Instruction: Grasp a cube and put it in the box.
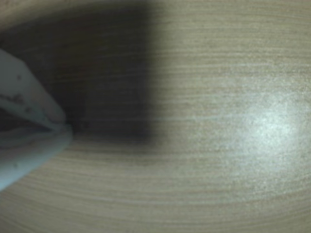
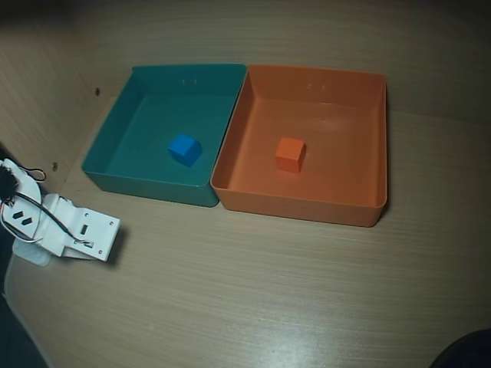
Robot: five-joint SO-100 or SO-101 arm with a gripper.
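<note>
The small matte orange cube [image 2: 290, 154] already sits inside the shallow orange plastic box [image 2: 376, 146]. My pincer [image 1: 67, 128], clenched and empty, rests on the wooden tabletop [image 2: 253, 291] at eight o'clock; nothing remains, I judge.

A pale wood-grain table [image 2: 253, 291] fills both views, with a bright glare patch in the wrist view

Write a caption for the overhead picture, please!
Orange cube in orange box, blue cube in teal box.
</note>
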